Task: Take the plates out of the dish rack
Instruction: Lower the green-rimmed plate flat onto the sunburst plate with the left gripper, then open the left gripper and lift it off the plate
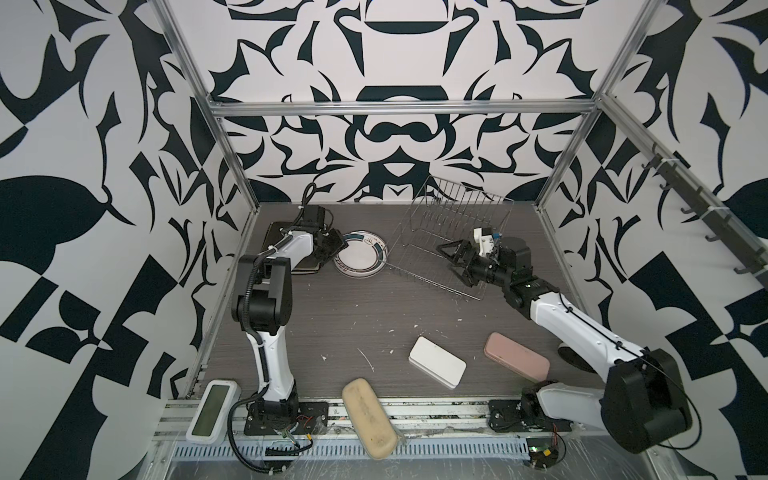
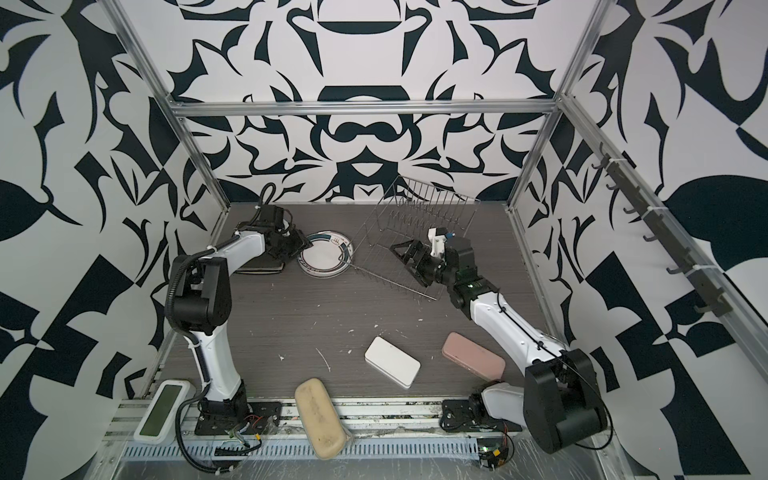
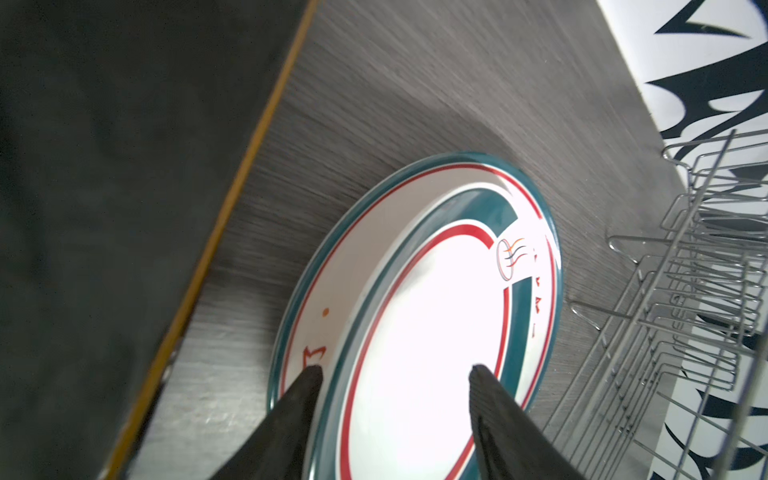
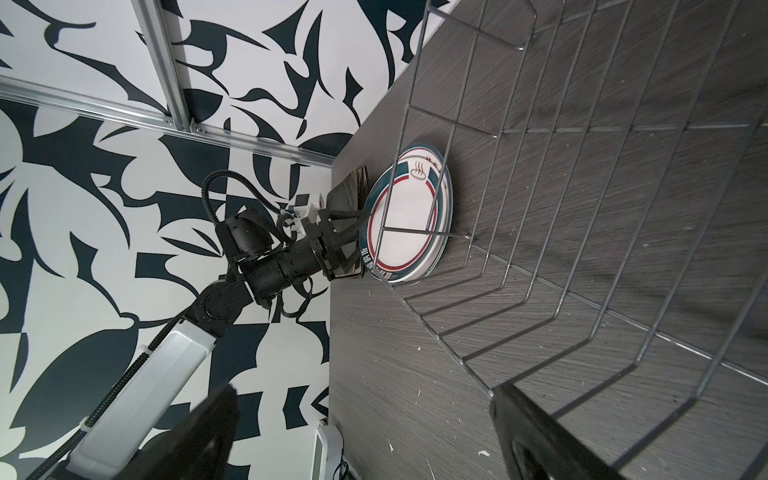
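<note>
Round plate [image 3: 436, 332] white, teal and red rings; rack [image 1: 449, 232] silver wire; table [image 1: 353, 316] grey woodgrain; walls [image 1: 83, 166] black-and-white.

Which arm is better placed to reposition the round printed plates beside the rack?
Left. The left end effector, open, hangs over the round plates; the right end effector, also open, sits at the dish rack, farther away.

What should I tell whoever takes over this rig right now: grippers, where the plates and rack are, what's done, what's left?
Left gripper: open, over the two round printed plates, stacked on the table, the upper one still tilted.
Right gripper: wide open at the dish rack, holding nothing.
Black square plates: flat beside the round ones, under the left arm; white square plate not made out.
Done: no plate shows in the rack.
Left: probably only to let the upper round plate down and draw both arms clear.
</note>
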`<state>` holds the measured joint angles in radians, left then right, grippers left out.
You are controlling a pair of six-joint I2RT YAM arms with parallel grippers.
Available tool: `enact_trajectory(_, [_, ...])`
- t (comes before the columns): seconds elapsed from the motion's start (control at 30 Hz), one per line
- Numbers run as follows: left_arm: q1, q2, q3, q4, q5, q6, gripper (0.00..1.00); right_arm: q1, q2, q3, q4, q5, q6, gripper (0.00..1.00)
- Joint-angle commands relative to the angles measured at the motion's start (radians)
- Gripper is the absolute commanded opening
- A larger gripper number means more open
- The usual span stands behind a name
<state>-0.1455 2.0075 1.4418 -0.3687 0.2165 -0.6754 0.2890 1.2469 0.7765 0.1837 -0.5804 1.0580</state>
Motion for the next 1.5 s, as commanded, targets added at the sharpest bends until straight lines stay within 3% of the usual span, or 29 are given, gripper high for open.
enact_trajectory(0.0, [-0.006, 0.020, 0.027, -0.055, -0.014, 0.025, 0.61, -0.004, -0.006, 0.018, 0.035, -0.006, -0.019, 0.99])
enact_trajectory(0.43, [-0.008, 0.013, 0.060, -0.124, -0.073, 0.060, 0.71, -0.004, 0.000, 0.022, 0.034, -0.010, -0.024, 0.99])
enact_trajectory(0.83, [-0.009, -0.150, -0.022, -0.077, -0.087, 0.095, 0.79, -0.004, 0.004, 0.024, 0.023, -0.004, -0.044, 0.99])
enact_trajectory(0.9, [-0.009, -0.198, -0.051, -0.067, -0.094, 0.115, 0.84, -0.004, 0.001, 0.021, 0.018, -0.001, -0.057, 0.99])
enact_trajectory(0.93, [-0.008, -0.220, -0.069, -0.060, -0.104, 0.124, 0.95, -0.004, -0.003, 0.018, 0.011, 0.003, -0.067, 0.99])
enact_trajectory(0.97, [-0.009, -0.250, -0.091, -0.047, -0.118, 0.129, 0.99, -0.004, -0.007, 0.019, -0.008, 0.011, -0.086, 0.99])
enact_trajectory(1.2, [-0.007, -0.376, -0.199, 0.019, -0.138, 0.198, 1.00, -0.004, -0.054, 0.015, -0.201, 0.150, -0.293, 0.99])
enact_trajectory(1.47, [-0.008, -0.581, -0.418, 0.300, -0.191, 0.269, 0.99, -0.004, -0.140, -0.025, -0.208, 0.230, -0.552, 0.99])
